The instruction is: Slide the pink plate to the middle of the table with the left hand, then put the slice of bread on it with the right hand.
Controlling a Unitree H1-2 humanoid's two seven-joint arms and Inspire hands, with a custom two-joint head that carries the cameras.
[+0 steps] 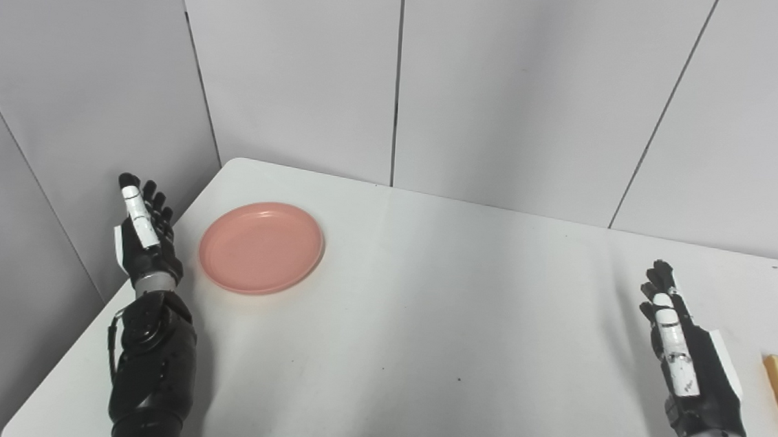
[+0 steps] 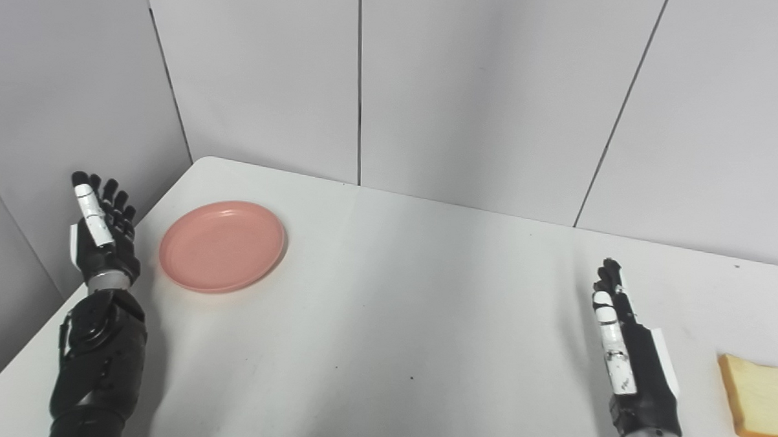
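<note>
Grey wall panels (image 1: 510, 87) with dark vertical seams stand behind a white bench (image 1: 424, 323), whose far-left corner is rounded. At the bench's left edge the left hand (image 1: 144, 236) is raised on its black forearm, fingers (image 1: 131, 200) straight, spread a little and pointing up and away, with nothing in its grasp. Just to the right of that hand, not touching it, the pink plate (image 1: 261, 246) lies flat on the bench near the far-left corner, bare of any load. Well across the bench, the right hand (image 2: 630, 356) stands near the right side, edge-on to the cameras, fingers stretched out straight and close together, pointing away toward the wall; it too has hold of nothing and its palm appears turned inward toward the left hand. Just to the right of this hand, apart from it, the slice of bread (image 2: 761, 400) lies flat on the bench, pale in the middle with a golden-brown crust, partly cut off by the picture's right edge. Between the two hands the bench surface shows only soft shadows and a few small dark specks (image 1: 459, 379).
</note>
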